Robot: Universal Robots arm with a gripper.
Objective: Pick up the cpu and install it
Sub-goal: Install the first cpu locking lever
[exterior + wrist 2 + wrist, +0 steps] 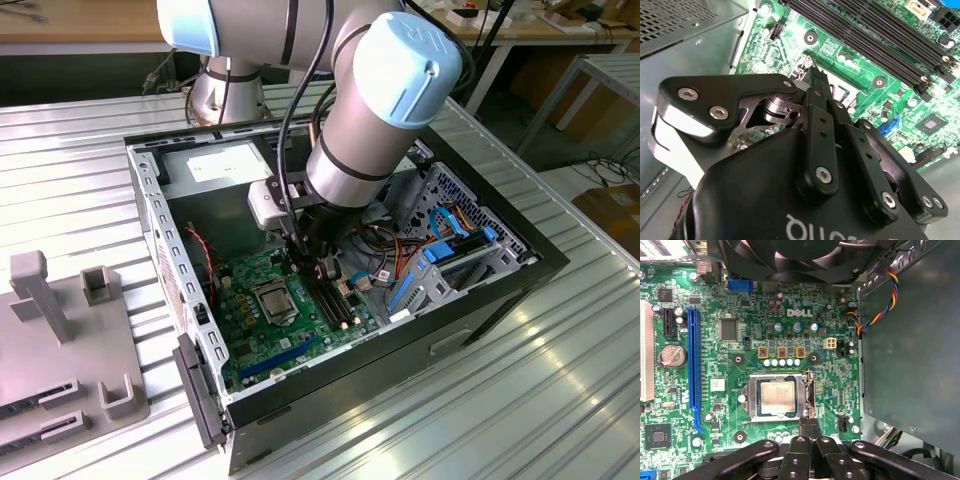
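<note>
The cpu, a pale silver-tan square, lies flat inside the black-and-silver socket frame on the green board. In the exterior view the cpu shows in the middle of the board, inside the open computer case. My gripper hovers just off one side of the socket, near the end of its metal lever. Its two black fingers are pressed together with nothing visible between them. In the second wrist view the gripper points down at the socket edge. In the exterior view my gripper hangs beside the socket.
Black memory slots run along the board close to my fingers. A large fan and a grey metal box with coloured wires border the board. Blue drive brackets fill the case's far end. A grey fixture stands on the table outside.
</note>
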